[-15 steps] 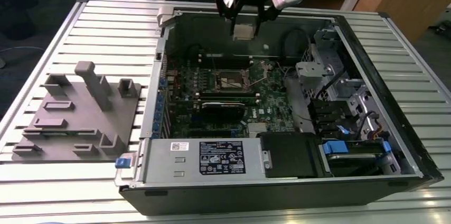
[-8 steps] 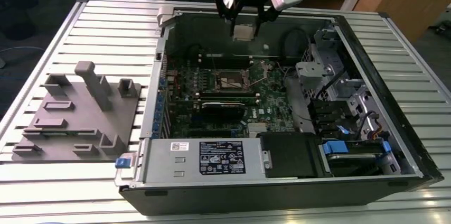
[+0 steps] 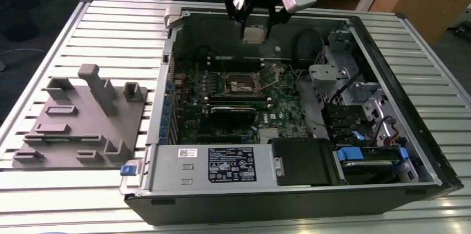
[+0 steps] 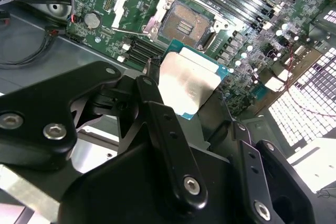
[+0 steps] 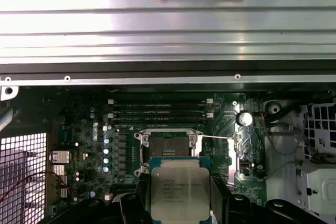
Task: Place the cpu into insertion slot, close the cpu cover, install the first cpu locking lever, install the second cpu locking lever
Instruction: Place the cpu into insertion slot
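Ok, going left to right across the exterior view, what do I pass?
From the left: grey moulded fixture → blue tab → insertion slot → blue drive bracket. The cpu, held in the gripper, lines up with the slot, so omitted.

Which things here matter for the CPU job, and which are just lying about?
Job: gripper, holding the cpu; slot, uncovered.
Lying about: grey fixture; power supply; memory slots.

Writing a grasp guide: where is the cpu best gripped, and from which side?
By two opposite thin edges, fingers coming from its metal-top side: the cpu is a flat thin square, and this leaves its underside free for the insertion slot.
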Motion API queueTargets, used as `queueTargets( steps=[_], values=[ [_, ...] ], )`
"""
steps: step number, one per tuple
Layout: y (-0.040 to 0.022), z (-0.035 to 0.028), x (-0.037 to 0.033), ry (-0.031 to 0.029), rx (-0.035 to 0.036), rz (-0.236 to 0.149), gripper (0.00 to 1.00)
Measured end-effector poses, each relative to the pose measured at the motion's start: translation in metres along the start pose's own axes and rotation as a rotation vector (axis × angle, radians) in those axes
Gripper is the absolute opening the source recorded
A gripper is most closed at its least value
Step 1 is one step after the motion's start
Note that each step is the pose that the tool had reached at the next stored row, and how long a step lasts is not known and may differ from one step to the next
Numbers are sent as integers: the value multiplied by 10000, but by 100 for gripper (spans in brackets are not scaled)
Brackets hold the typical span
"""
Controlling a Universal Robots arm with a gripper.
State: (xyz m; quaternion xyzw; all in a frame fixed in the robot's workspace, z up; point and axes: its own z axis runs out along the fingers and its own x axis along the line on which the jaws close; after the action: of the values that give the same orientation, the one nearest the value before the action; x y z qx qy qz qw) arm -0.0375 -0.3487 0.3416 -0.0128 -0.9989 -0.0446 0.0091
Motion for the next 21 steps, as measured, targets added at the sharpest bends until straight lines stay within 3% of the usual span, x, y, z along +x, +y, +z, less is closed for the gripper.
queueTargets(
  steps=[21],
  values=[
    [-4,44,-1,-2,-3,0,54]
  ],
)
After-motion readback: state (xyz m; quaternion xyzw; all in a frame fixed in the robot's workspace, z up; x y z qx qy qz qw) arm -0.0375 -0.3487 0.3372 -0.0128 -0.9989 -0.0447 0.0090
